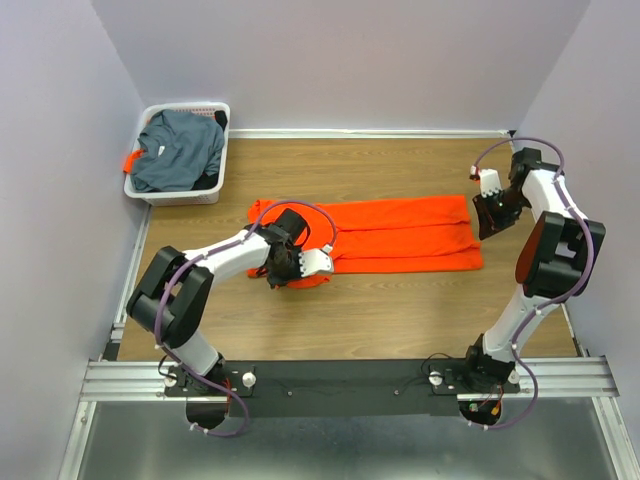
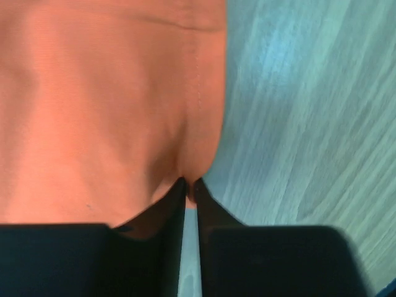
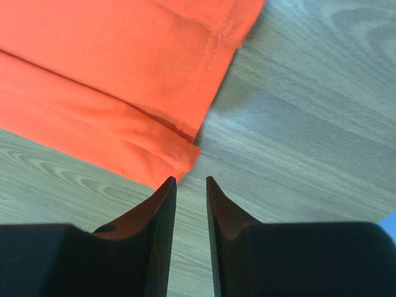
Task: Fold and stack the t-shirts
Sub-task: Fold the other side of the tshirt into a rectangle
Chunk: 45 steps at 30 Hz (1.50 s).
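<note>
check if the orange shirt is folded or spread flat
Folded lengthwise: the orange shirt lies as a long narrow band, and the right wrist view shows layers stacked at its end.

The orange t-shirt (image 1: 400, 232) is matt knitted cloth with stitched hems; the grey-blue t-shirt (image 1: 180, 150) is soft, dull cloth. The table (image 1: 400, 320) is smooth wood grain, faintly shiny. The basket (image 1: 185, 197) is white plastic. The right gripper (image 3: 189, 179) is matt black, finely grained inside
</note>
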Available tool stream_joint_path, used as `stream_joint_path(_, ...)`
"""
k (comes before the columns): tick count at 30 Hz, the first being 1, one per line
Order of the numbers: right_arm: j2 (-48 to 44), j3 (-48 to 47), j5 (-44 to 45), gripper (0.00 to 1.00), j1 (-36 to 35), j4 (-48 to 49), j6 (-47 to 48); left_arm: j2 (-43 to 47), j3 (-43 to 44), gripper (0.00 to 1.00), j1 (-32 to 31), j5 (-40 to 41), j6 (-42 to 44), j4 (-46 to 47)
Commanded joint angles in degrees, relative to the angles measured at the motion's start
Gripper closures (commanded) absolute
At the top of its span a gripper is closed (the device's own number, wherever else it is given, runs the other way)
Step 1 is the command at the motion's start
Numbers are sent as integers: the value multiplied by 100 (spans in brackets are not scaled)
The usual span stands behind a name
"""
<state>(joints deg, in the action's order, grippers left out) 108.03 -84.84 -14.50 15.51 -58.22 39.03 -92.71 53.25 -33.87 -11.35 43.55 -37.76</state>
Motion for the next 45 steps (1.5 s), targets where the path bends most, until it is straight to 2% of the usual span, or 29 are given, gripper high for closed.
stream_joint_path(1, 157, -226, -158, 67, 49, -85, -44, -354, -193, 99, -15, 99, 31, -46)
stream_joint_path(6, 245, -305, -220, 67, 49, -76, -62, -73, 676, 100, 38, -305, 31, -565)
stream_joint_path(11, 280, -349, -229, 68, 49, -67, -62, -247, 1862, 100, 353, -578, 22, -1031)
stream_joint_path(15, 280, -376, -202, 69, 49, -58, -18, -747, 2933, 100, 713, -605, 31, -1120)
stream_joint_path(23, 210, -350, -167, 73, 49, -50, 122, -1925, 4411, 100, 1470, -789, -101, -1076)
stream_joint_path(31, 166, -288, -219, 76, 49, -50, 228, -2111, 4360, 100, 1682, -754, -417, -523)
stream_joint_path(41, 394, -323, -395, 78, 23, -41, 123, -2199, 4343, 100, 1647, -711, -646, -443)
stream_joint_path(45, 394, -332, -448, 78, 31, -41, 88, -2278, 4412, 95, 1620, -526, -795, -250)
